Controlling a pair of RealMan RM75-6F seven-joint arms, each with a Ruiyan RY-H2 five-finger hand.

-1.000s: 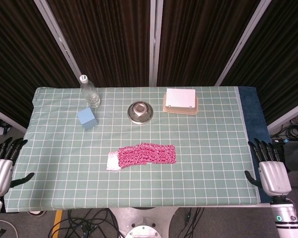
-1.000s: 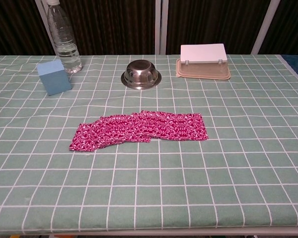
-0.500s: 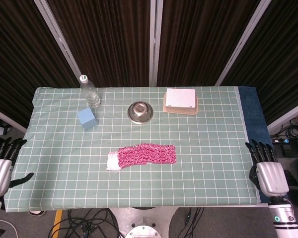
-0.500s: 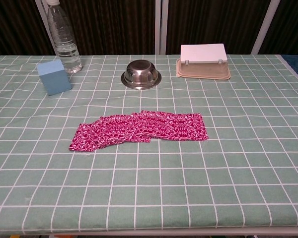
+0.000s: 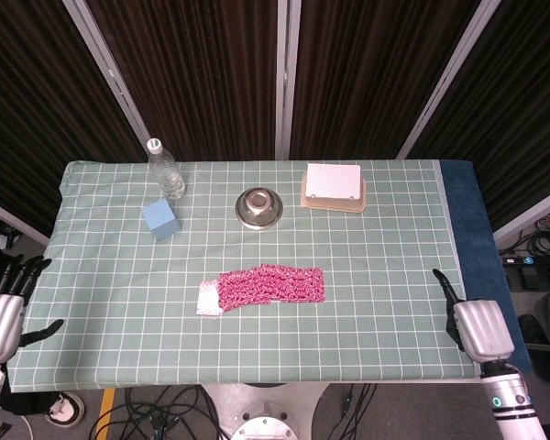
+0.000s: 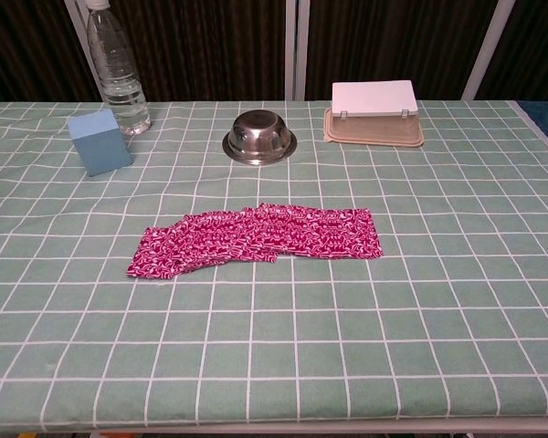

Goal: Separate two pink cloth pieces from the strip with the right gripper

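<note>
The strip of pink patterned cloth pieces (image 5: 270,285) lies flat on the green checked tablecloth (image 5: 385,257), slightly front of centre, and overlaps a pale end at its left. In the chest view the cloth strip (image 6: 256,239) shows as several overlapping pieces, with no hand in that view. My right hand (image 5: 479,328) hovers at the table's front right corner, far right of the strip. It holds nothing; one dark finger (image 5: 443,282) points up and the rest are hidden behind the hand's back. My left hand (image 5: 2,316) is off the front left corner, fingers spread, empty.
Along the back of the table stand a clear water bottle (image 5: 166,170), a blue box (image 5: 161,219), an upturned steel bowl (image 5: 260,206) and a lidded beige container (image 5: 333,186). A dark blue strip (image 5: 466,220) borders the table's right side.
My right hand has shifted left, over the table's front right corner, and curled most of its fingers in, so they no longer show. The left hand and the cloth have not moved.
</note>
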